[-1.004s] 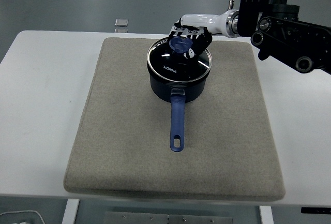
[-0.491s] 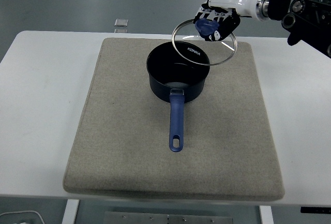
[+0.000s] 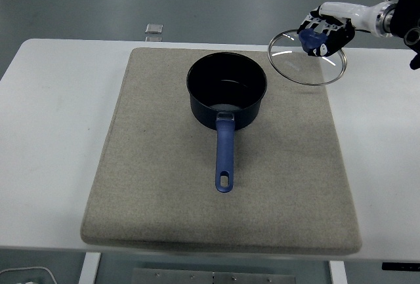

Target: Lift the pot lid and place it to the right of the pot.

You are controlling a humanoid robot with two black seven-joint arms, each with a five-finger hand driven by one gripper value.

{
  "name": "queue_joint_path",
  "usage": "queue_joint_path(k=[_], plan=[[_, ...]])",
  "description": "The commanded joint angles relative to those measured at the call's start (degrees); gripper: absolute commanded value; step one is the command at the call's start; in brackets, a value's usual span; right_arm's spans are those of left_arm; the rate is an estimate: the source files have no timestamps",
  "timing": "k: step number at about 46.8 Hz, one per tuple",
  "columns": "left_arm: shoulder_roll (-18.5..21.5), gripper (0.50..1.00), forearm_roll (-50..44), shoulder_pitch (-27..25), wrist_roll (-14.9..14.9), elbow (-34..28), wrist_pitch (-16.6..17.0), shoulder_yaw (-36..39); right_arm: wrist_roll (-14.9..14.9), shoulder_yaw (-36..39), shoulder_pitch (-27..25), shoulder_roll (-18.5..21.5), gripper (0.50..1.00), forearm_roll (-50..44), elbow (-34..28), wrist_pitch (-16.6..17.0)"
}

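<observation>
Nearest me, the grey mat point(image 3: 164, 185) covers most of the white table point(image 3: 46, 133). The pot's blue handle point(image 3: 224, 156) points toward the near edge. Behind it the pot point(image 3: 226, 94) sits uncovered at the mat's middle-far part, dark inside.

Further back and right, my right hand point(image 3: 323, 35) has its fingers curled around the blue knob point(image 3: 311, 37) of the glass lid point(image 3: 307, 58). The lid hangs tilted in the air, off the pot, above the mat's far right corner (height above the mat is hard to judge). A small clear object point(image 3: 153, 29) lies at the far table edge. Left hand not visible.

Step in hand: carry phase, lid lifted and moved right. Next move, I judge: lower it, level it, set it flat beside the pot, then release the knob.
</observation>
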Motion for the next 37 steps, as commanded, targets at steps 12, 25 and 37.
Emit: queue_joint_path(k=[12,25,37], plan=[[0.0,1.0,0.0,0.0,0.0,0.0,0.0,0.0,0.0,-0.1,-4.8,1.1,0.5,0.0,-1.5,-3.6],[0.0,1.0,0.0,0.0,0.0,0.0,0.0,0.0,-0.2,-0.2,-6.8,1.8,0.584,0.0,-1.5,-5.8],[0.0,1.0,0.0,0.0,0.0,0.0,0.0,0.0,0.0,0.3,-7.7,3.0,0.835,0.0,-1.4,-5.8]])
